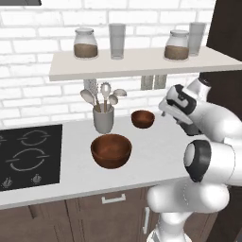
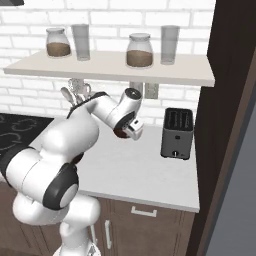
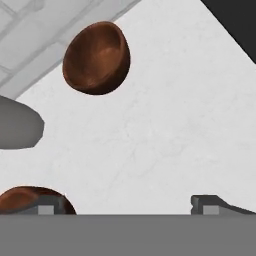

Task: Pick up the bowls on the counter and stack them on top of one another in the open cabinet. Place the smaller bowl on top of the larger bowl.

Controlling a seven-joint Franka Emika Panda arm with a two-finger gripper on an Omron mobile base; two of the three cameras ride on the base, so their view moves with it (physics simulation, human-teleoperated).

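The smaller bowl sat on the counter near the back wall, just right of the grey utensil cup, with the larger bowl nearer the front edge. The gripper hovered to the small bowl's right, jaws wide and empty, small bowl ahead of the fingertips in hand view.

The off-white counter takes up most of the hand view and serves as the landmark surface. The smaller bowl sits on it toward the upper left, its glossy reddish-brown hollow facing the camera, with bare counter all around it. Below it, at the left edge, a grey utensil cup juts in, apart from that bowl. The larger bowl shows as a brown arc at the lower left. The gripper has its 2 fingertips set wide apart above the counter, the left 1 overlapping the larger bowl's rim.
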